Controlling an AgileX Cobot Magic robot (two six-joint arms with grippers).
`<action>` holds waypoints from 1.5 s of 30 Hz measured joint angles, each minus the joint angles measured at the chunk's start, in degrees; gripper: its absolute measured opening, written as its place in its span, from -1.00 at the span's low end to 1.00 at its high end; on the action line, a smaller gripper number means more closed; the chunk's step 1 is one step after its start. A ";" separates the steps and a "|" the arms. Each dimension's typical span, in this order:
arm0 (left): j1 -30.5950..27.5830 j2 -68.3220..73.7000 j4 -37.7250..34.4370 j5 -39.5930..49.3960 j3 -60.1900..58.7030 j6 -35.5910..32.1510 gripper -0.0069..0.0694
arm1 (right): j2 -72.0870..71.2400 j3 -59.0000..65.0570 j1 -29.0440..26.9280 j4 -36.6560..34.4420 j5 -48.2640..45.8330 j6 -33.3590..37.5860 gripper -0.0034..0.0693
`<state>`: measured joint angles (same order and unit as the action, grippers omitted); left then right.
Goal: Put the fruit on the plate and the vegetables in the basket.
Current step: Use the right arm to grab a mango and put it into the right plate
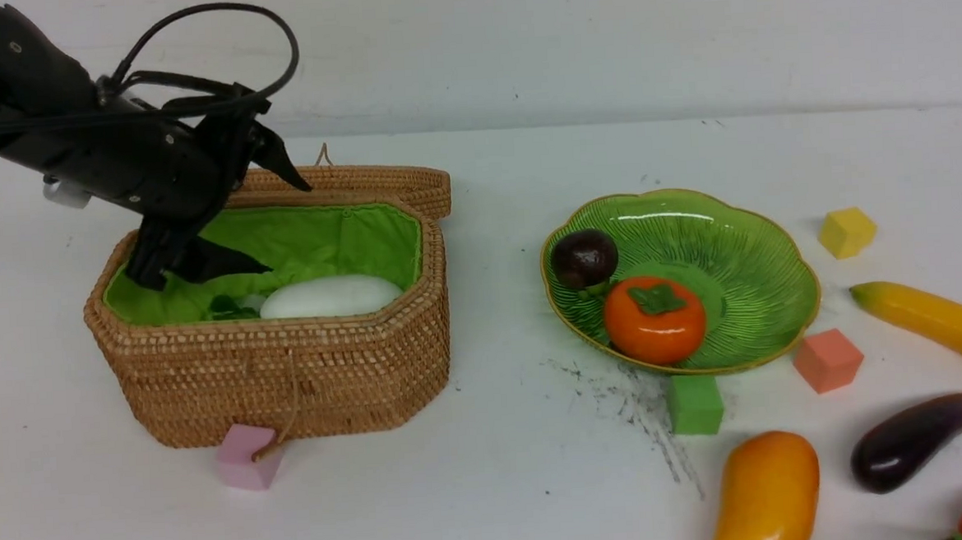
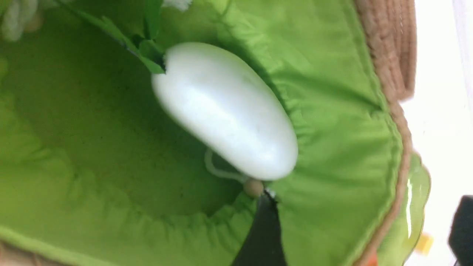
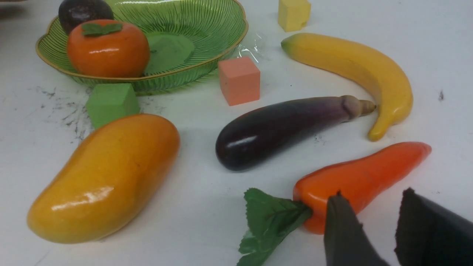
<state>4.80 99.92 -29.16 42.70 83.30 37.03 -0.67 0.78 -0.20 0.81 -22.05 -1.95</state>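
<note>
L gripper (image 1: 285, 227) hangs over the basket's (image 1: 289, 379) left end, pincer spread wide w/ nothing in it, lower finger dipping past the green lining. The radish (image 1: 330, 297) lies on the basket floor, free of the fingers, long axis running left-right, leaves at the left end and rounded white end to the right. Lid (image 1: 386, 184) is folded back behind the rim. A pink cube (image 1: 244, 457) sits against the basket's front wall by the dangling latch cord. Over to the plate (image 1: 742, 232): mangosteen (image 1: 584, 257) and persimmon (image 1: 655, 318) both in it, touching, on its left half. A green cube (image 1: 694, 404) is tucked at the front rim, a salmon cube (image 1: 827, 359) just beside the right rim, a yellow cube (image 1: 846, 232) further back. On the table to the right: banana (image 1: 937, 324) curving toward the near-right, eggplant (image 1: 910, 441) w/ stem aimed right at the banana, mango (image 1: 766, 494) lengthwise near-to-far. R gripper (image 3: 371, 194) sits low over the carrot (image 3: 362, 177), fingers apart, gripping nothing; the carrot's leaf end points toward the mango.
</note>
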 joint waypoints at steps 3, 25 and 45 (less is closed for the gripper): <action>0.00 -4.79 -2.75 4.88 0.00 -9.85 0.46 | 0.00 0.00 0.00 0.00 0.00 0.00 -0.24; 0.06 -55.66 11.31 17.18 -35.57 -26.38 -0.85 | 0.00 0.00 0.00 0.00 0.00 0.00 -0.24; 0.06 -70.10 15.40 17.97 -47.85 -26.93 -0.85 | 0.00 0.00 0.00 0.00 0.00 0.00 -0.24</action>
<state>4.86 29.82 -13.76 60.68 35.45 10.10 -0.67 0.78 -0.20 0.81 -22.05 -1.95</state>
